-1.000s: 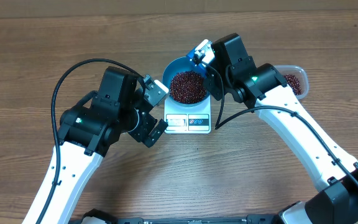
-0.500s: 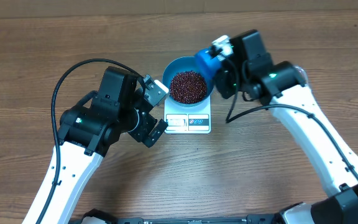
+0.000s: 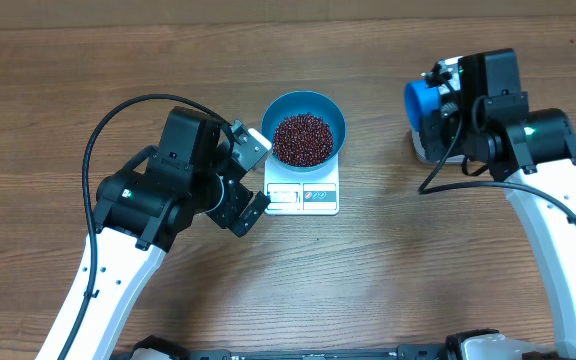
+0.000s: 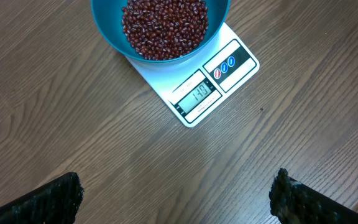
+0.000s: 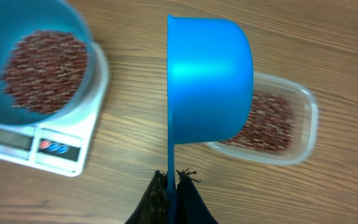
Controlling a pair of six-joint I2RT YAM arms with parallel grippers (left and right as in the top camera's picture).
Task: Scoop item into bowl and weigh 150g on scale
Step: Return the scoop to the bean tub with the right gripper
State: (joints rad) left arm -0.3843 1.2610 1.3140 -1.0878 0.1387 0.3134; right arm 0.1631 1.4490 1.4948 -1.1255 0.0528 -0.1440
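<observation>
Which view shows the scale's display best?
Left wrist: the scale lies close and sharp, its display unobstructed. Overhead shows the display tiny below the bowl; right wrist shows it blurred at the frame's left edge.

Overhead cam stares straight down at the whole table [image 3: 368, 280] from fairly high up. Left wrist cam hangs close above the scale [image 4: 213, 84] and bowl [image 4: 107, 22]. Right wrist cam looks down past its scoop [image 5: 210, 81] at the tub [image 5: 308, 124], bowl and scale off to the left, so all three views overlap there.

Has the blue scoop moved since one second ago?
Yes. The scoop left the bowl and went toward image right, over the clear tub.
</observation>
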